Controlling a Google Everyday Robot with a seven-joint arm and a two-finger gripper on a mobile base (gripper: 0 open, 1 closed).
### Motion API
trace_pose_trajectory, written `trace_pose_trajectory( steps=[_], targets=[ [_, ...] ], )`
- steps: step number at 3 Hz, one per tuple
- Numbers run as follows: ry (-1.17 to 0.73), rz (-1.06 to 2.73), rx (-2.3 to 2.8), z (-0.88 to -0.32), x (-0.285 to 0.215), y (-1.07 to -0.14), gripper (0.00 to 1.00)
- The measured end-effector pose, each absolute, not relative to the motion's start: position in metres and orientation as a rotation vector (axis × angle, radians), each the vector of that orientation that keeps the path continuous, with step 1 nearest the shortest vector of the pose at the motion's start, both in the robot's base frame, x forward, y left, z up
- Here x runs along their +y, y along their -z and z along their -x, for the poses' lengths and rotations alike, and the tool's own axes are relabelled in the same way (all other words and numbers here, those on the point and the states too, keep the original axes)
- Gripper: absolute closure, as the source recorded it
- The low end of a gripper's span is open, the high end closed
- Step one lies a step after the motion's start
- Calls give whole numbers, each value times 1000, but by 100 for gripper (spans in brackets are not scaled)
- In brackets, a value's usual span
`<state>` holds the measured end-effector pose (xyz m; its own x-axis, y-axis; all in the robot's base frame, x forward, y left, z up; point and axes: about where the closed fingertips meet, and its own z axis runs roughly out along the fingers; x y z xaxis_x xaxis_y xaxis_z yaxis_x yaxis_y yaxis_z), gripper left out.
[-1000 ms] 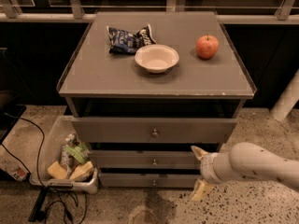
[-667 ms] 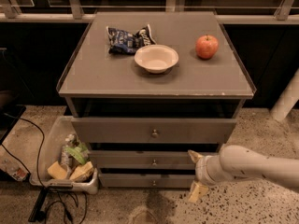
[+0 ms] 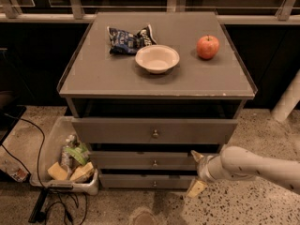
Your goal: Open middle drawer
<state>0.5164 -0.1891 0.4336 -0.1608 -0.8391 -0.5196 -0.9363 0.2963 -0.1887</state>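
The grey cabinet has three drawer fronts. The middle drawer (image 3: 136, 161) is a low flat front with a small round metal knob (image 3: 154, 163) at its centre. It sits between the tall top drawer (image 3: 112, 131) and the bottom drawer (image 3: 126, 182). My gripper (image 3: 196, 172) is at the end of the white arm, in front of the right end of the middle drawer. Its two pale fingers are spread, one up (image 3: 195, 156) and one down (image 3: 196, 188). It holds nothing and is well right of the knob.
On the cabinet top (image 3: 93, 74) lie a blue chip bag (image 3: 127, 39), a white bowl (image 3: 157, 58) and a red apple (image 3: 207, 47). A clear bin (image 3: 51, 149) of snacks stands on the floor at the cabinet's left, with black cables beside it.
My gripper and arm have moved a little to the left, closer to the right end of the middle drawer. The drawers have not moved.
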Motion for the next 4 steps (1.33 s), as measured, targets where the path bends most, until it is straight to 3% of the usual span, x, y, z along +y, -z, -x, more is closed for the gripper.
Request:
trace_pose_trajectory(
  steps=[4],
  targets=[
    [-210, 1558, 1856, -545, -183, -428, 0]
  ],
)
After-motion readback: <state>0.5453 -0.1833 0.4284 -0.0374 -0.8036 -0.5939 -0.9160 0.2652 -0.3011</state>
